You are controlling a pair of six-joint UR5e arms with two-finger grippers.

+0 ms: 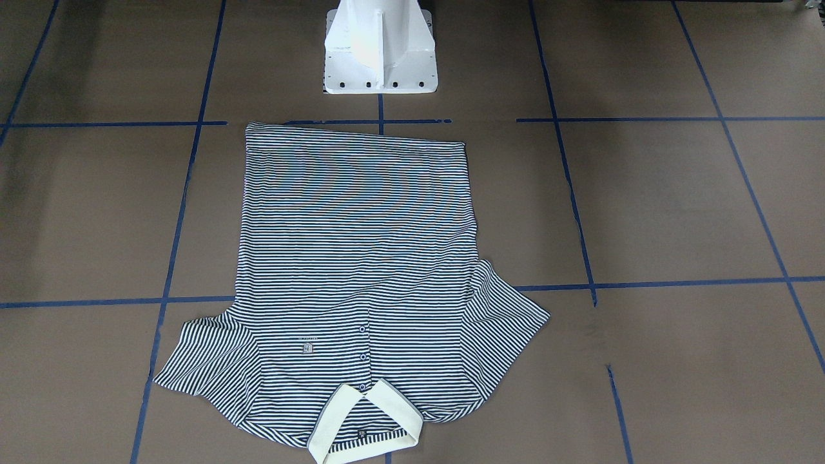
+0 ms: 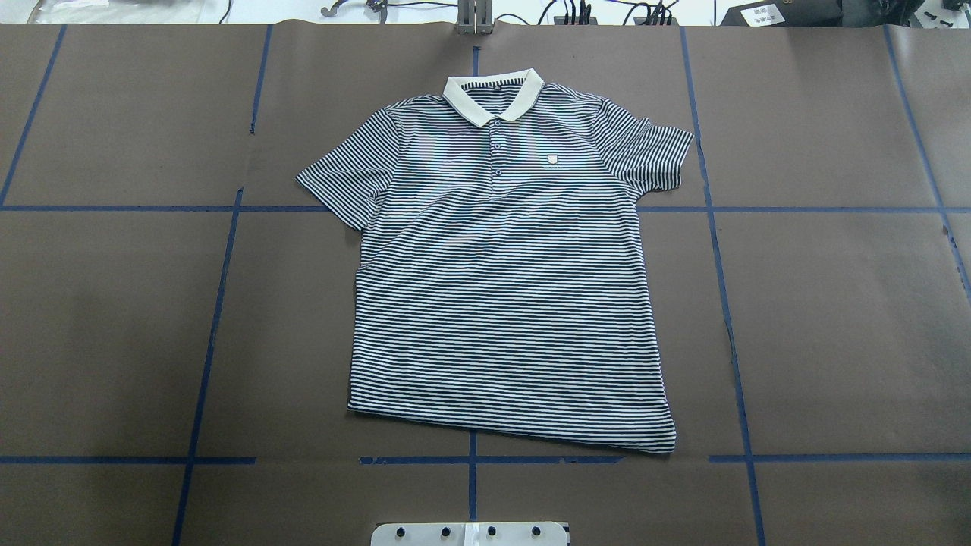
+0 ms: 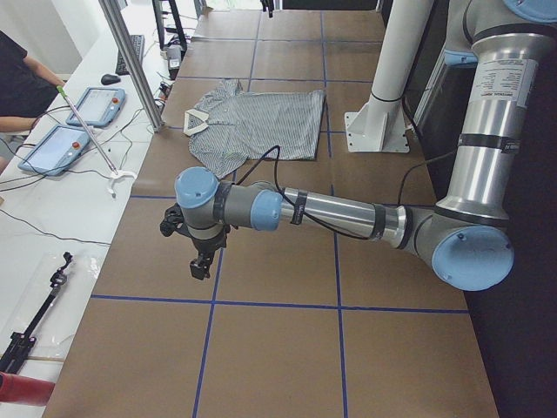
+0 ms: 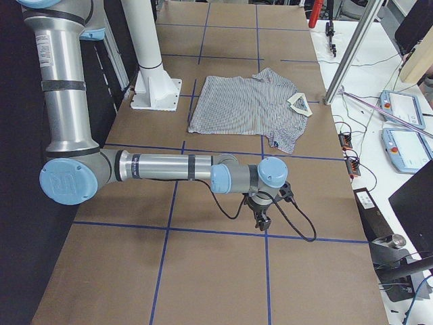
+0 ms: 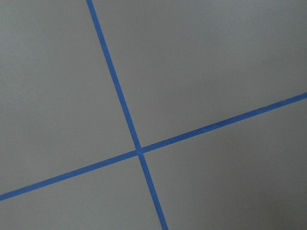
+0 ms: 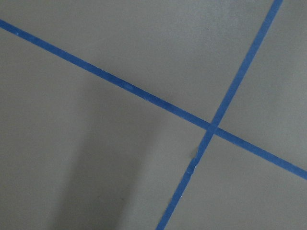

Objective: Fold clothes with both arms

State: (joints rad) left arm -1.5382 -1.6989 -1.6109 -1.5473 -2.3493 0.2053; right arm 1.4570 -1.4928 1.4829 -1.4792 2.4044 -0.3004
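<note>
The striped polo shirt [image 1: 361,270] lies flat and face up in the middle of the table, sleeves spread. Its cream collar [image 2: 493,95] points away from the robot base in the overhead view [image 2: 501,265]. No arm shows in the front-facing or overhead views. My left gripper [image 3: 202,266] hovers over bare table far to the shirt's left. My right gripper [image 4: 262,222] hovers over bare table far to its right. I cannot tell whether either is open or shut. Both wrist views show only brown table and crossing blue tape.
The white pedestal base [image 1: 379,48] stands just behind the shirt's hem. Blue tape lines [image 2: 220,303] grid the brown table. A side bench holds teach pendants [image 3: 91,106] and cables, with an operator [image 3: 22,78] beside it. A metal post [image 4: 348,54] rises near the collar.
</note>
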